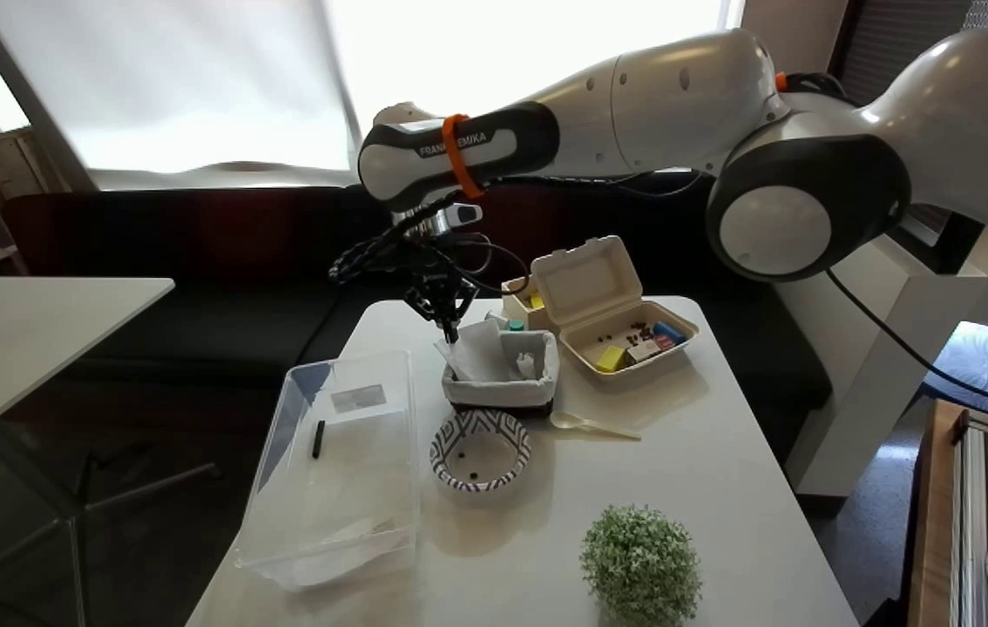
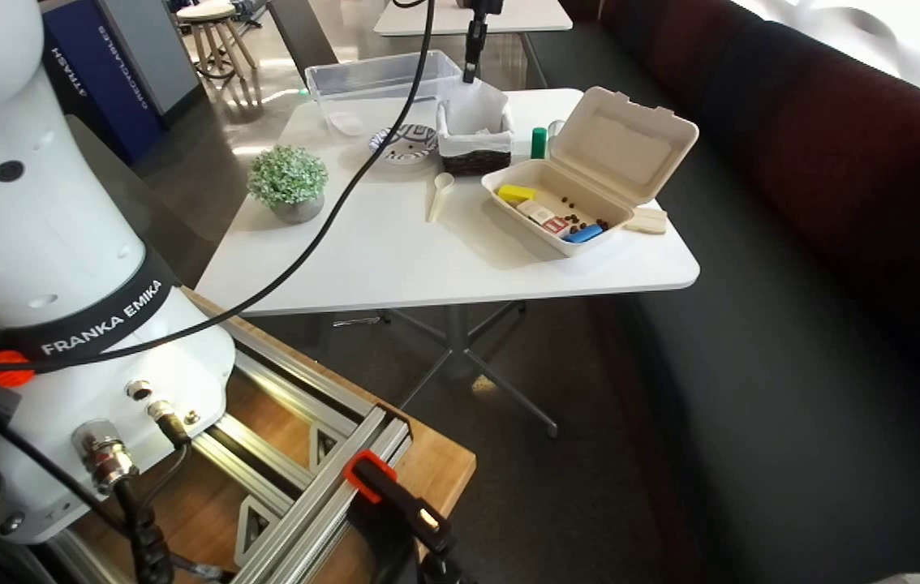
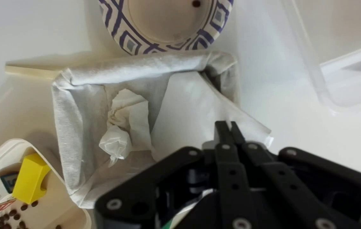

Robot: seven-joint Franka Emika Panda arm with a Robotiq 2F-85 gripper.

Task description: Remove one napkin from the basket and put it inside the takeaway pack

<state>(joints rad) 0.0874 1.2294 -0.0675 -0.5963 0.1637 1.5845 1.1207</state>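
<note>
Currently, the napkin (image 3: 183, 108) is seen in the basket (image 1: 503, 394), its lower part sunk below the rim, its upper part standing above it, and one corner pushed out past the basket's side in the wrist view; whether it is a single sheet or more cannot be told. The gripper (image 3: 228, 124) is pointed down from above, its two fingers brought together with hardly a sliver left between them, and the tips are set at the napkin's upper part; whether any paper is pinched there cannot be made out. A crumpled white paper (image 3: 139, 124) is seen lower in the basket, beside the napkin. The basket is lined in whitish grey, folded over the rim, with dark weave shown beneath. In both exterior views the takeaway pack (image 1: 600, 324) is placed just beside the basket, its lid raised, and in its base a yellow block (image 2: 516, 194), a white-and-red box (image 2: 543, 216), a blue piece (image 2: 586, 234) and some dark beans (image 3: 12, 212) are held. A green cylinder (image 2: 539, 143) is seen between basket and pack in an exterior view. On the white table (image 1: 720, 461) a patterned bowl (image 1: 491, 448) is set just beside the basket, a clear tub (image 1: 355, 492) next to the bowl, a pale spoon (image 1: 594, 425) near the basket, and a potted plant (image 1: 642, 562) well apart from it
</note>
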